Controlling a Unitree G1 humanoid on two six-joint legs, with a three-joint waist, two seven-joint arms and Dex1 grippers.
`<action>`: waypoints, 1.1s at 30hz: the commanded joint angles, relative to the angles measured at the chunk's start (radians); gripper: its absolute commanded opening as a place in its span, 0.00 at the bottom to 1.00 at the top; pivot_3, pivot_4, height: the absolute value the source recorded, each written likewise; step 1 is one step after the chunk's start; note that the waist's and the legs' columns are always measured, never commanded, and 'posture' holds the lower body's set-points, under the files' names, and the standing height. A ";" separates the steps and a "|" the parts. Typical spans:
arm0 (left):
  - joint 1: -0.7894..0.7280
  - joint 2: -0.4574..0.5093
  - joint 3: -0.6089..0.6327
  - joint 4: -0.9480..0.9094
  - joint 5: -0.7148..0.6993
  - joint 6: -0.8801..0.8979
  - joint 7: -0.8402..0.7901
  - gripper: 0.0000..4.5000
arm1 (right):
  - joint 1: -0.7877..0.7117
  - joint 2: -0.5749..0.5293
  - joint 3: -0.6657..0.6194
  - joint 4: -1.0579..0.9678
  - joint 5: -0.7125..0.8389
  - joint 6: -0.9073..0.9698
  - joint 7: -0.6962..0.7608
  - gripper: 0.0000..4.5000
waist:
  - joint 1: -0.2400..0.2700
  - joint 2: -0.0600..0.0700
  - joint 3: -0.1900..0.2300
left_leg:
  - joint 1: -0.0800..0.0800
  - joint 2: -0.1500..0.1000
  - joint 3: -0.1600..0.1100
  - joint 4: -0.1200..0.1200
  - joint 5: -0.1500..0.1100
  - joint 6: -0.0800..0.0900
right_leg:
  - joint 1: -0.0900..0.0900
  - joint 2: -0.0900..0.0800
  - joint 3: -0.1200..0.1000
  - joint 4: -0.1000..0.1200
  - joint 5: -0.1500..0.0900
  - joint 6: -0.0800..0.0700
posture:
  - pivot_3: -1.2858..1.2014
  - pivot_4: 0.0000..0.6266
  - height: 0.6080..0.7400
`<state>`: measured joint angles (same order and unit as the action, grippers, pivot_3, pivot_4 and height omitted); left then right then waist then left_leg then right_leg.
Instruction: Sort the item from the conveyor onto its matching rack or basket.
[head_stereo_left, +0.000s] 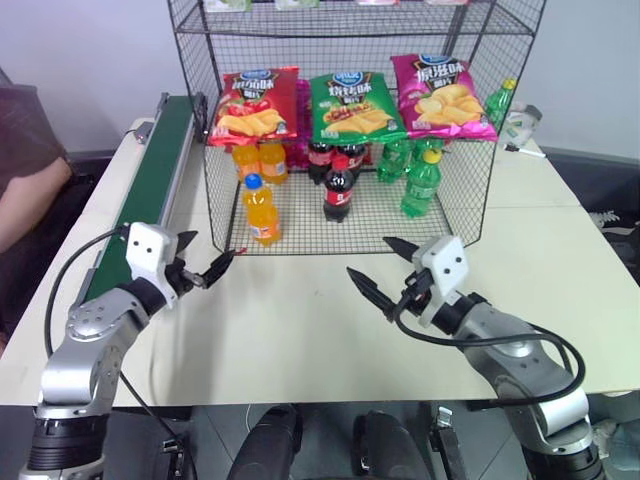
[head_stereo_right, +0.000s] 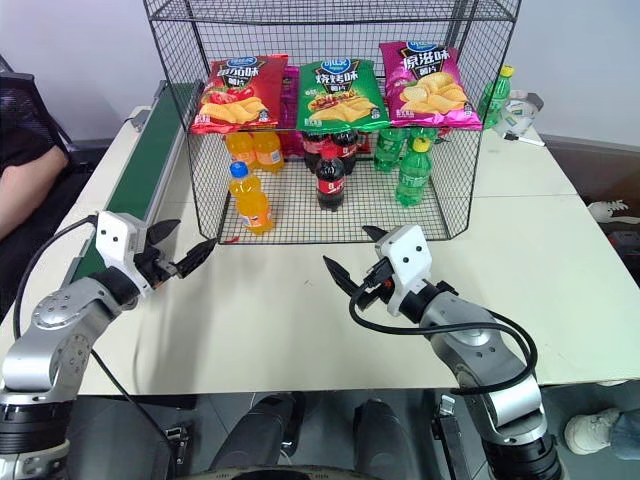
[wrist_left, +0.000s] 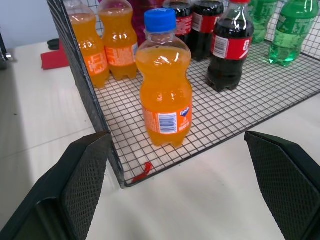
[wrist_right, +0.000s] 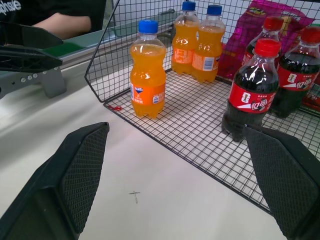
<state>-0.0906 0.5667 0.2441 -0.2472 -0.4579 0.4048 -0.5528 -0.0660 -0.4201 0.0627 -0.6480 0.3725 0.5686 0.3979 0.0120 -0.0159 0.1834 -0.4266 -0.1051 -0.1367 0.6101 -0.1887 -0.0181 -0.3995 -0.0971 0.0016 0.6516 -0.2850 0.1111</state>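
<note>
The item, an orange soda bottle with a blue cap (head_stereo_left: 262, 210), stands upright on the gridded floor of the black wire rack (head_stereo_left: 300, 236), near its front left corner. My left gripper (head_stereo_left: 212, 246) is open and empty just in front of and left of that corner, pointing at the bottle, which its wrist view shows close up (wrist_left: 165, 85). My right gripper (head_stereo_left: 367, 255) is open and empty over the table, in front of the rack's middle. The dark-green conveyor (head_stereo_left: 160, 165) runs along the table's left side, with nothing on the stretch I see.
Two more orange bottles (head_stereo_left: 258, 160), cola bottles (head_stereo_left: 338, 190) and green bottles (head_stereo_left: 420, 182) stand deeper in the rack. Three crisp bags (head_stereo_left: 352, 106) lie on the shelf above. A person's arm (head_stereo_left: 25, 205) rests left of the conveyor. Another green bottle (head_stereo_left: 499, 103) stands outside, right.
</note>
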 joint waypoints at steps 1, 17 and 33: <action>0.003 0.013 0.031 -0.024 0.004 -0.020 -0.005 0.99 | -0.006 0.006 -0.007 -0.038 0.008 -0.014 0.003 1.00 | 0.000 0.000 0.000 | 0.000 0.000 0.000 0.000 0.000 0.000 | 0.000 0.000 0.000 0.000 0.000 0.000 | 0.52 0.24 1.00; -0.007 0.005 0.033 -0.004 0.013 -0.024 0.010 0.99 | 0.007 0.027 0.002 -0.020 0.007 -0.037 0.017 1.00 | 0.000 0.000 0.000 | 0.000 0.000 0.000 0.000 0.000 0.000 | 0.000 0.000 0.000 0.000 0.000 0.000 | 0.52 0.24 1.00; -0.014 0.000 0.030 0.001 0.024 -0.026 0.023 0.99 | 0.031 0.036 0.004 -0.039 0.008 -0.046 0.028 1.00 | 0.000 0.000 0.000 | 0.000 0.000 0.000 0.000 0.000 0.000 | 0.000 0.000 0.000 -0.001 0.000 0.000 | 0.52 0.24 1.00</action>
<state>-0.0929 0.5641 0.2511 -0.2370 -0.4381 0.4034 -0.5303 -0.0363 -0.3866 0.0707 -0.6278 0.3716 0.5413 0.4269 0.0119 -0.0157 0.1836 -0.4266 -0.1051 -0.1367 0.6096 -0.1888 -0.0181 -0.3997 -0.0971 0.0016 0.6511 -0.2850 0.1111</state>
